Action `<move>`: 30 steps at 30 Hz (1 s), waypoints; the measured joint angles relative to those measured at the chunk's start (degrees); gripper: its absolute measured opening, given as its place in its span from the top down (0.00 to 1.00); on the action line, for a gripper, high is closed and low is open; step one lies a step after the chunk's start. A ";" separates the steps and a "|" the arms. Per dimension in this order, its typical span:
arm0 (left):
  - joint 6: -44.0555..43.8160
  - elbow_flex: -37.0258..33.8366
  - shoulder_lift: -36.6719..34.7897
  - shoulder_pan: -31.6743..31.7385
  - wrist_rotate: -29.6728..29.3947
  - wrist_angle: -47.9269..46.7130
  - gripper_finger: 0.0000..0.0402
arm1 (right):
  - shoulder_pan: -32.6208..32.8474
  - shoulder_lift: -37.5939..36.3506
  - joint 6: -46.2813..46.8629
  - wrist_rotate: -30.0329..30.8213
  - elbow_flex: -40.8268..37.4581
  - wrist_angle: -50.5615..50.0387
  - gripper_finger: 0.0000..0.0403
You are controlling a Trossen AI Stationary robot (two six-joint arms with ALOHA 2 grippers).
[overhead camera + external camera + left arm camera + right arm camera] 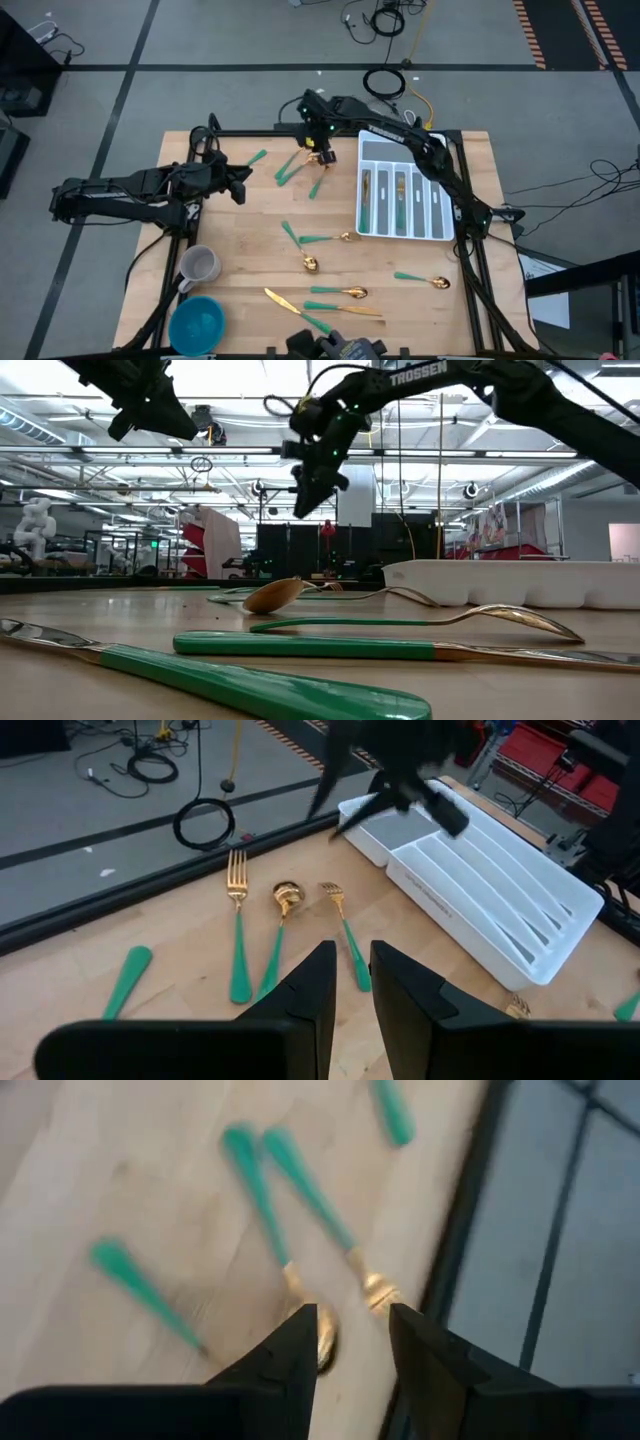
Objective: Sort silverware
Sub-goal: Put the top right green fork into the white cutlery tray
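Right gripper point(322, 152): I had it well above the far cluster of silverware point(300, 165), jaws spread — ready to straddle one piece.
Left gripper point(240, 185): waiting just beside, jaws slightly parted, empty.
Tray point(437, 232): some pieces already slotted; the rest lay scattered on the bench point(240, 260).

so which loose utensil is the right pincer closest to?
The gold-headed spoon lying between two forks near the table's far edge. The right pincer hovers open right over its head; the rest lie farther off.
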 joint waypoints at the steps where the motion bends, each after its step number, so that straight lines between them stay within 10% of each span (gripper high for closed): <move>1: 0.01 0.00 0.00 0.00 0.00 -0.01 0.82 | 0.37 0.64 -1.07 0.19 0.00 -1.17 0.71; 30: 0.02 0.00 0.00 0.00 1.09 -3.66 0.82 | 2.53 6.25 -9.80 7.01 -0.02 -11.40 0.71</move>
